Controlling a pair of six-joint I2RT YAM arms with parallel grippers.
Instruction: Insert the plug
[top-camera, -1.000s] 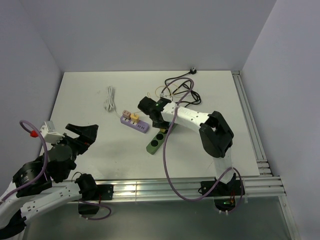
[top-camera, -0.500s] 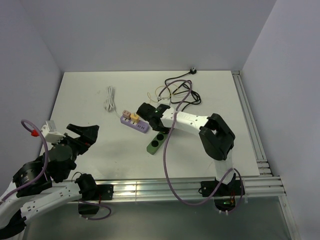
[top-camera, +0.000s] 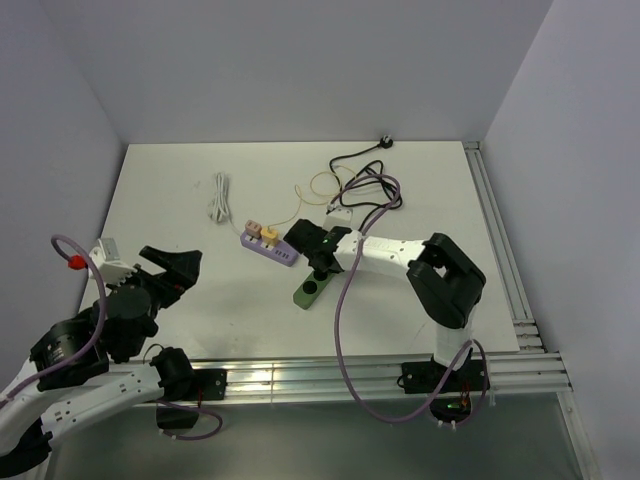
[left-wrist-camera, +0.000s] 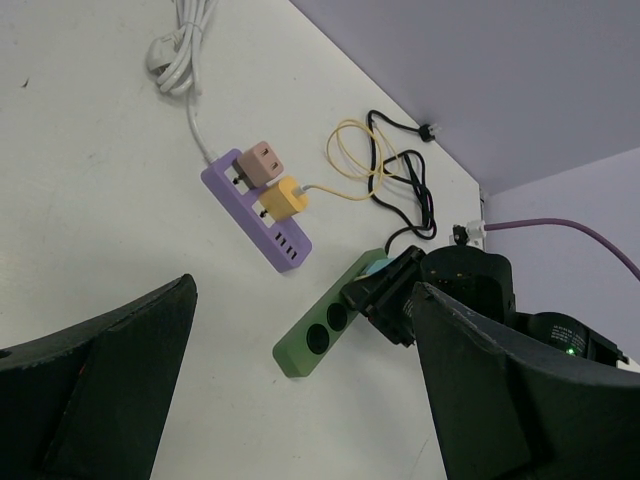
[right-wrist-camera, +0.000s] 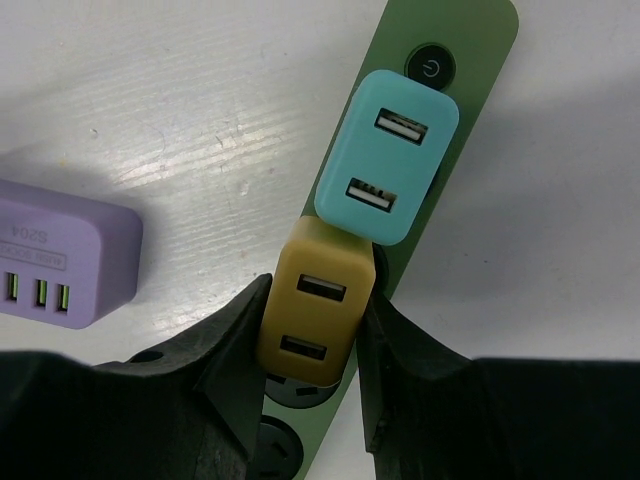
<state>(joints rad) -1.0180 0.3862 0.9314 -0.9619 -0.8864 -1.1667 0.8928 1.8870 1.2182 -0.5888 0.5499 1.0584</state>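
Table (top-camera: 180, 200), mustard plug (right-wrist-camera: 315, 310), purple strip (right-wrist-camera: 60, 255) — label blurred

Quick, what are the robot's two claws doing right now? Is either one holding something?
Left gripper: open, holding nothing.
Right gripper: closed on the mustard plug.

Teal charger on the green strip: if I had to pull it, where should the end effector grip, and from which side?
Probably grip the teal charger across its two long flat sides, coming straight down from above. Those faces are parallel and free, while one short end is crowded by the tan charger that the right end effector holds.
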